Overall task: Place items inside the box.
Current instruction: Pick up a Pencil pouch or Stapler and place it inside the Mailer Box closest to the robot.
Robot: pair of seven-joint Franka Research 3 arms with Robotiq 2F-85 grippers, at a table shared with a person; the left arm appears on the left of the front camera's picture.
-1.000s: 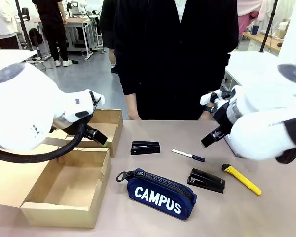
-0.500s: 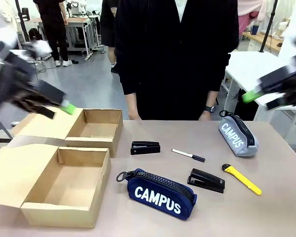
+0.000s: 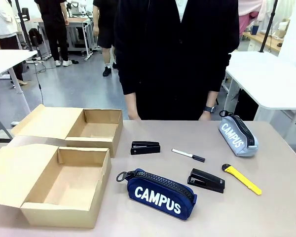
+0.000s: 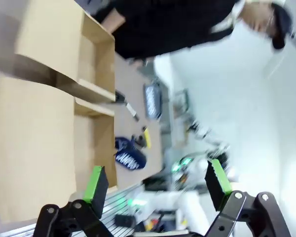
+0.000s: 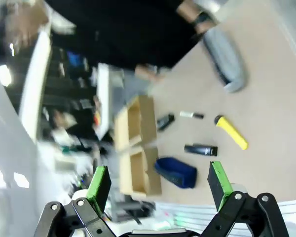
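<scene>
— Tabletop (image 3: 276,202), front view: what stands on it?
— Tan and level. Two open cardboard boxes sit on the robot's left, the near box (image 3: 59,215) and the far box (image 3: 117,136) behind it. Their flaps are spread leftward and their floors are bare.
— Location of the items?
— All lie on the table, outside both boxes. The navy CAMPUS case (image 3: 160,192) is at front centre, just right of the near box. One black stapler (image 3: 145,147) lies beside the far box's right wall, and the marker (image 3: 188,155) is just right of it. The second stapler (image 3: 206,180) lies right of the navy case, with the yellow utility knife (image 3: 241,179) beyond it. The grey CAMPUS case (image 3: 237,136) lies at the far right, well apart from the boxes.
— Grippers?
— The left gripper (image 4: 157,177) has its jaws spread wide, holding nothing, well above the boxes. The right gripper (image 5: 159,178) is likewise wide and holds nothing, with the table far below.
— Anyone present?
— A person (image 3: 175,59) in black stands at the far edge.
</scene>
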